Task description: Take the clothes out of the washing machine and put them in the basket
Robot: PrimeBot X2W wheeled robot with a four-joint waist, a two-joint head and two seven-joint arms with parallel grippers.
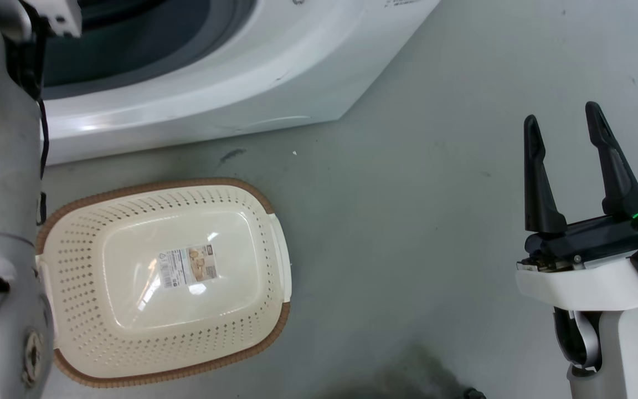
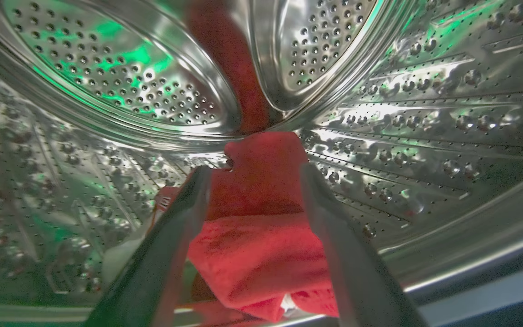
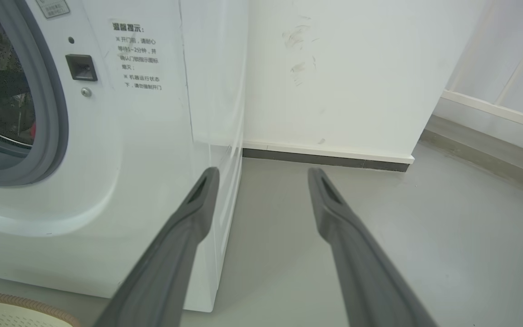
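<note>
The left gripper (image 2: 254, 169) is inside the washing machine (image 1: 230, 72). Its two long dark fingers are spread apart, one on either side of the clothes (image 2: 257, 254). These are a soft, fuzzy red heap lying low in the drum (image 2: 425, 113), with a sliver of white trim at the lower edge. The drum is shiny steel, dotted with holes and raised studs and tinged with green light.

The right gripper (image 1: 561, 112) hangs over the smooth grey floor (image 1: 407, 221), well to the side of the washer. Its tapered fingers are apart and nothing is between them.

The basket (image 1: 241, 310) sits on the floor just in front of the machine's curved white front. It is a cream plastic rounded rectangle with perforated walls and a brown woven-look rim. A paper label (image 1: 189, 267) is stuck to its glossy base. A thick grey rubber ring (image 3: 55, 113) frames the round opening.
</note>
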